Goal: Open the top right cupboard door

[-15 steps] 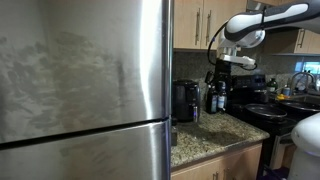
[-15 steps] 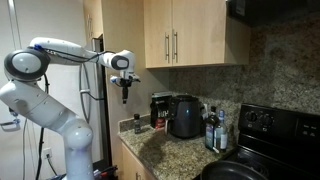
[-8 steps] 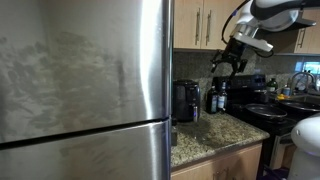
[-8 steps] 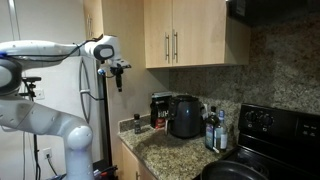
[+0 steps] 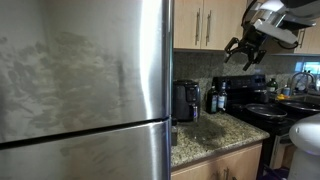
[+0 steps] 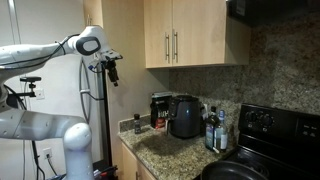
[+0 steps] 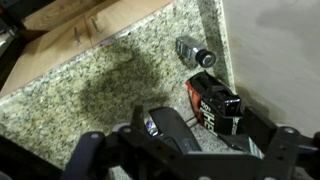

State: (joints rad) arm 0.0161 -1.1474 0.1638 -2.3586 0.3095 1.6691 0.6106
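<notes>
The top right cupboard door (image 6: 200,35) is flat light tan wood with a slim silver bar handle (image 6: 175,45) on its left edge, and it is closed. It also shows in an exterior view (image 5: 222,20), partly behind the arm. My gripper (image 6: 112,75) is open and empty. It hangs in the air well left of and slightly below the cupboards; in an exterior view (image 5: 243,52) it sits just under the cabinet row. The wrist view shows the spread fingers of my gripper (image 7: 190,150) over the counter, and the door is out of that view.
A stainless fridge (image 5: 80,80) fills one side. On the granite counter (image 6: 170,152) stand an air fryer (image 6: 158,108), a black bag (image 6: 186,116), several bottles (image 6: 212,130) and a small dark bottle (image 7: 195,52). A black stove (image 6: 262,125) sits beyond. The matching left door (image 6: 157,35) is closed.
The arm has risen from above the counter and swung away from the wall cabinets. The gripper stays open and empty. The cupboard doors have not moved.
</notes>
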